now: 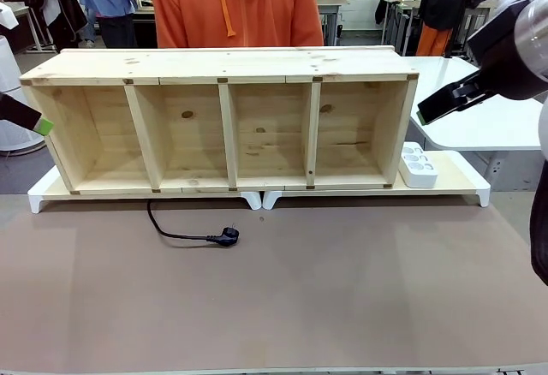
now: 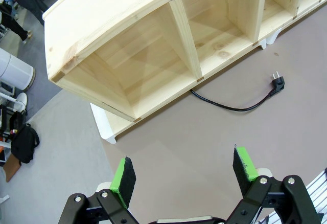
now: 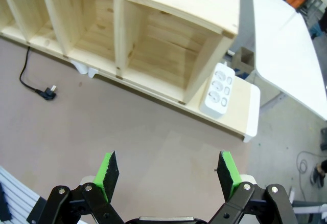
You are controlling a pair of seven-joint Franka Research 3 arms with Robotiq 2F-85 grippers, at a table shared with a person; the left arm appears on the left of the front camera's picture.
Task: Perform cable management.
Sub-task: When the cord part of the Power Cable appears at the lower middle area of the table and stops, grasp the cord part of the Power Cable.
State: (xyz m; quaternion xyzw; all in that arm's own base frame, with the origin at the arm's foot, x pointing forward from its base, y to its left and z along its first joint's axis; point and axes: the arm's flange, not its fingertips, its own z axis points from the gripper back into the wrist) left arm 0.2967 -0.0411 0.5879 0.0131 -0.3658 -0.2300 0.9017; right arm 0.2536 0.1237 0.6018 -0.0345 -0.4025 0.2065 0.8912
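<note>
The cable (image 1: 175,235) is a thin black cord coming out from under the wooden shelf (image 1: 223,65). It curls over the brown tabletop and ends in a round black plug (image 1: 228,236). My left gripper (image 1: 40,124) hovers at the shelf's left end, above the table. In the left wrist view the left gripper (image 2: 184,170) is open and empty, with the cable (image 2: 230,106) and plug (image 2: 277,83) well ahead of it. My right gripper (image 1: 431,111) hangs high by the shelf's right end. The right wrist view shows the right gripper (image 3: 167,170) open and empty, far from the plug (image 3: 49,92).
The shelf has several open compartments and rests on two white risers (image 1: 462,188). A white power strip (image 1: 418,165) lies on the right riser beside the shelf. A person in an orange hoodie (image 1: 235,2) stands behind the shelf. A white side table (image 1: 488,118) is at the right.
</note>
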